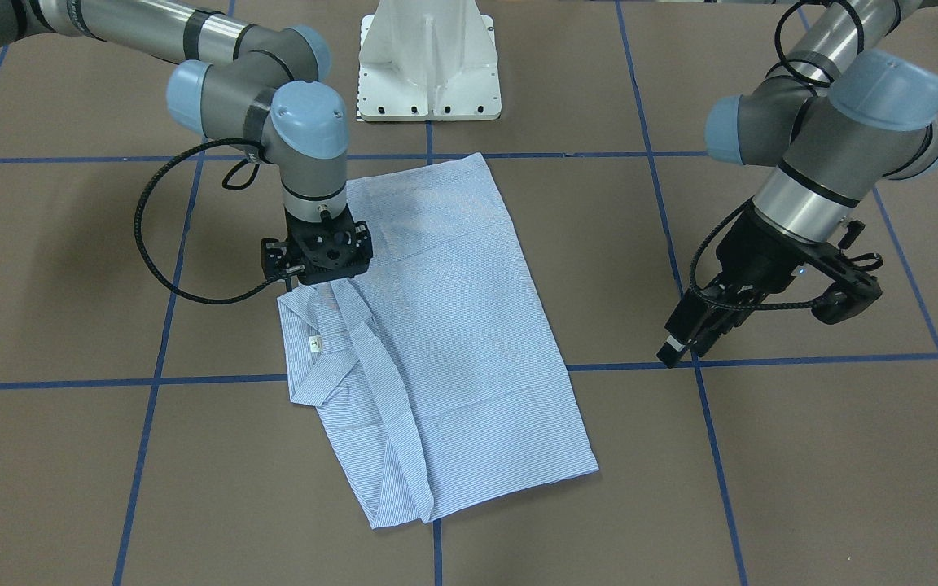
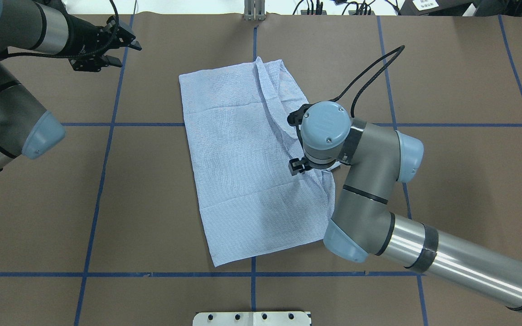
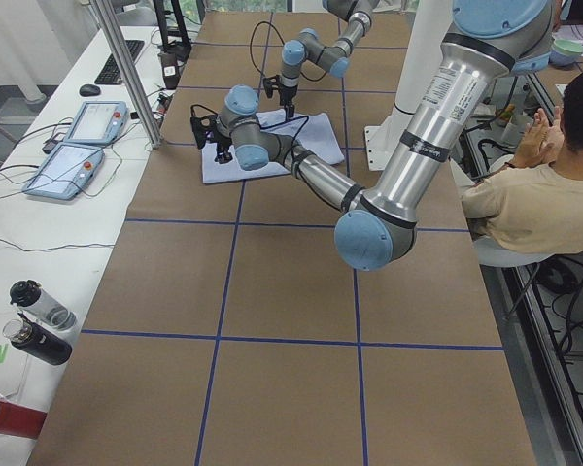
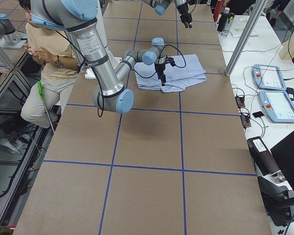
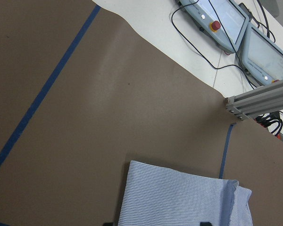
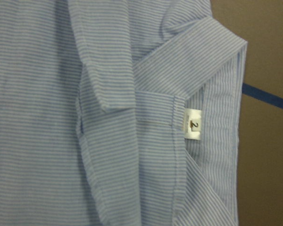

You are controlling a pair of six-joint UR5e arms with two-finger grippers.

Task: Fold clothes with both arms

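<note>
The shirt (image 1: 453, 325) lies flat on the brown paper-covered table (image 1: 762, 488), near its middle. It is folded into one long rectangle that sits askew to the blue tape lines (image 1: 111, 382). The cloth is light blue with fine white stripes. Its broad upper face is smooth, crossed by two faint creases. The collar (image 1: 330, 358) lies open at the edge on the robot's right, showing a small white neck label (image 6: 193, 124). A narrow folded strip, probably a sleeve, runs along that same edge towards the far corner.

The right gripper (image 1: 322, 264) points straight down over the shirt, just beside the collar. Its fingers are wide apart, not pinched on the cloth, but I cannot tell whether they touch it. The right wrist view shows collar and label, very close, with some of the shirt's body and a strip of table.

The left gripper (image 1: 681, 346) hangs over bare table, well apart from the shirt, and holds nothing. Its fingers seem to be spread, judging from the overhead and left wrist views.

The right arm (image 2: 369, 199) reaches in across the table, its elbow bent and its last joint turned vertical above the garment. The left arm (image 1: 827, 138) is drawn out to the side with its wrist slanted down towards the table.
</note>
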